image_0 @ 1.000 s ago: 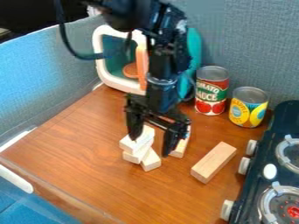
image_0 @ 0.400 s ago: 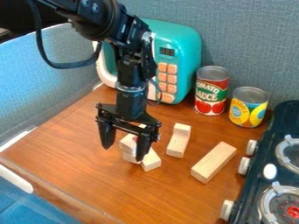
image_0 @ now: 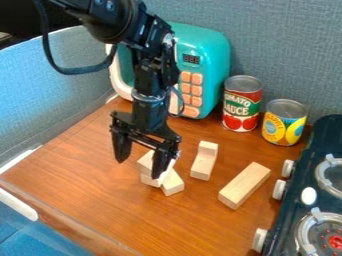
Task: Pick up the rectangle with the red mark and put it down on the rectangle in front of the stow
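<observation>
Jaws of the gripper point(image_0: 140, 168) hang wide apart with nothing in their hold, one finger partly covering the top block point(image_0: 144, 161) of the small stack, where any red mark is hidden, and the other standing apart from the stack on the view's left. To their right lies the L-shaped wooden piece point(image_0: 204, 162), clear of the larger rectangle point(image_0: 244, 185) farther right, near the stove point(image_0: 308, 172). Behind them stands the teal toy microwave point(image_0: 212, 55), with the tomato can point(image_0: 242, 107) and yellow can point(image_0: 284, 125) back to the right.
</observation>
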